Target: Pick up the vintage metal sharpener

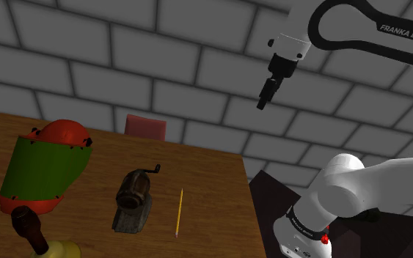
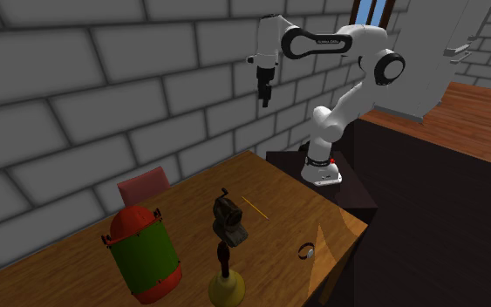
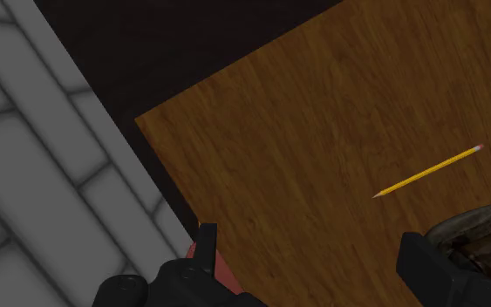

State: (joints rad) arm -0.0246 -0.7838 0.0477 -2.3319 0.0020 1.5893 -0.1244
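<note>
The sharpener (image 1: pixel 133 198) is a dark, worn metal block with a crank handle, standing on the wooden table (image 1: pixel 212 190) beside a yellow pencil (image 1: pixel 179 212). In the second exterior view the sharpener (image 2: pixel 228 220) sits mid-table. My gripper (image 1: pixel 265 96) hangs high above the table's far right corner, well away from the sharpener, pointing down. In the wrist view the fingers (image 3: pixel 206 248) stand wide apart and open, with nothing between them; the sharpener (image 3: pixel 474 234) peeks in by one finger, next to the pencil (image 3: pixel 428 171).
A red and green face-shield helmet (image 1: pixel 45 165) stands at the shoulder view's left. A brass hand bell (image 1: pixel 39 238) with a dark handle is at the near edge. A pink chair back (image 1: pixel 145 126) rises behind the table. A small ring-like object (image 2: pixel 305 252) lies near the table's edge.
</note>
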